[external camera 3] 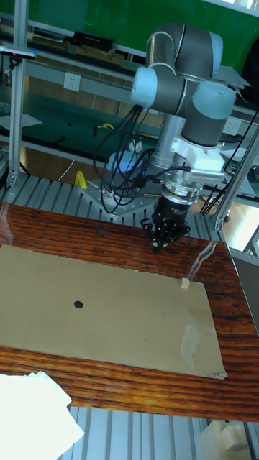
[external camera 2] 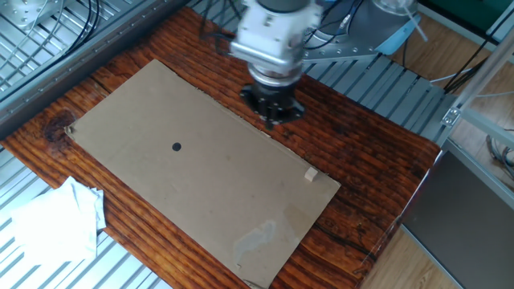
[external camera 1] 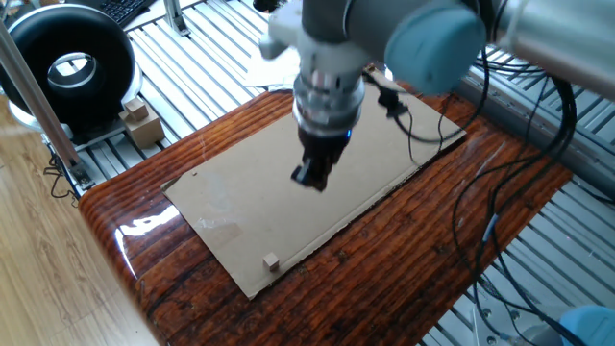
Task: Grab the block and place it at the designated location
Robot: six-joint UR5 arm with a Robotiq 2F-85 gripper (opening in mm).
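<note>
The block is a tiny pale cube near the front edge of the cardboard sheet; it also shows as the block and the block. The designated location is a dark dot, seen too as the designated location; the arm hides it in one fixed view. My gripper hangs over the sheet's middle, well short of the block. It shows at the sheet's far edge as the gripper and the gripper, its fingers drawn together with nothing held.
The sheet lies on a glossy wooden table. Crumpled white paper rests off one corner. A black ring-shaped device and small cardboard boxes stand beside the table. Cables trail from the arm.
</note>
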